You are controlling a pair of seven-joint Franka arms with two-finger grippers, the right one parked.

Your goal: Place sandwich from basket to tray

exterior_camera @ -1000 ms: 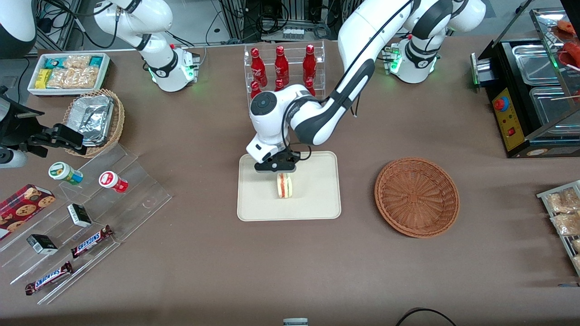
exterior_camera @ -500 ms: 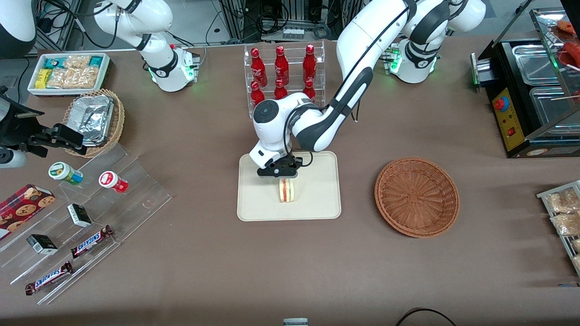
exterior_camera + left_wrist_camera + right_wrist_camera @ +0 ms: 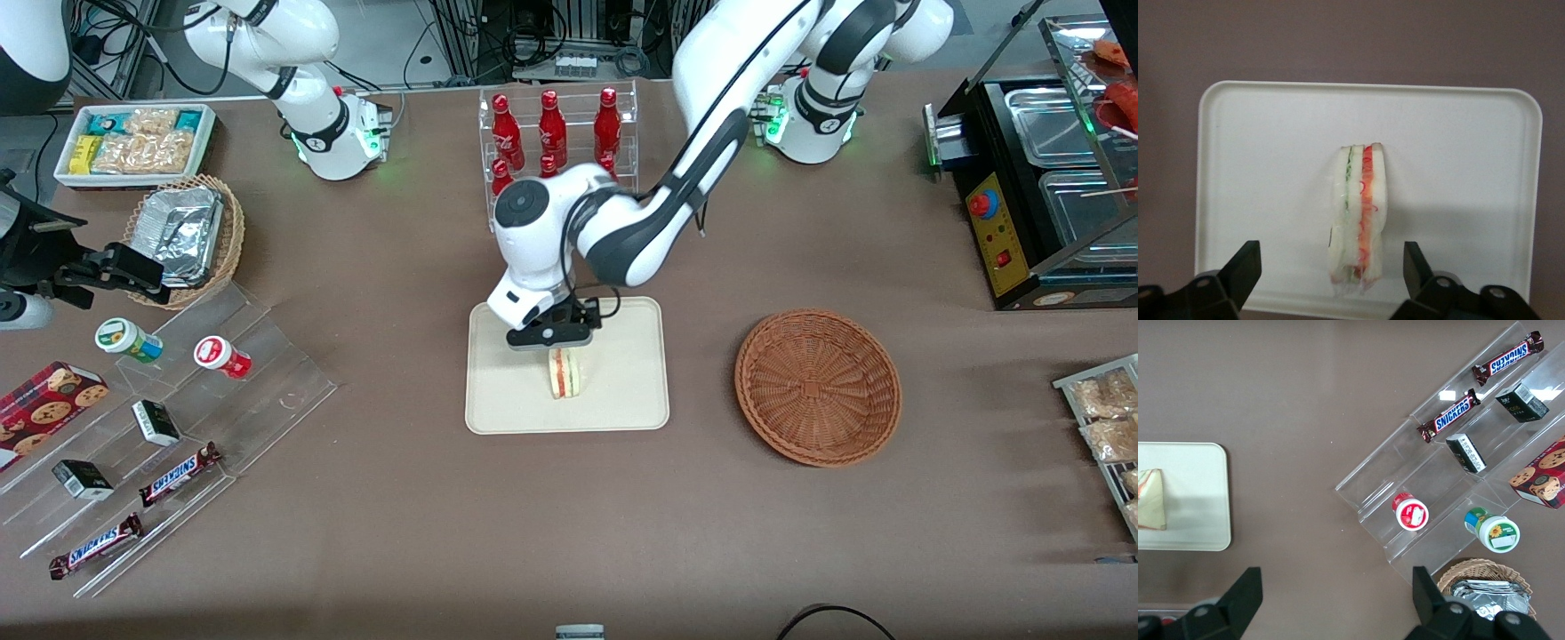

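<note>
Since a second ago the tool (image 3: 554,342) has risen off the sandwich (image 3: 564,372) and its arm has drawn slightly toward the front camera; the sandwich has shifted a little on the tray (image 3: 622,391) and now stands free. It rests upright on its edge near the middle of the tray, its white bread, red-orange and pale green layers facing up. In the left wrist view the tool (image 3: 1331,277) hangs above the sandwich (image 3: 1358,217) with its two fingers (image 3: 1241,270) spread wide, one on each side and both clear of the bread — nothing is gripped. The tray (image 3: 1238,167) lies flat on the brown surface (image 3: 569,516), its rim showing all around.

The basket (image 3: 818,387) sits on the surface toward the working arm's end, well apart from the tray, with only its woven bottom showing. A clear rack of red bottles (image 3: 556,133) stands farther from the front camera than the tray, partly hidden by the arm. In the right wrist view the sandwich (image 3: 1151,499) lies on the tray (image 3: 1198,520) — a clear stepped stand holding Snickers bars (image 3: 1451,417) is well apart from it.
</note>
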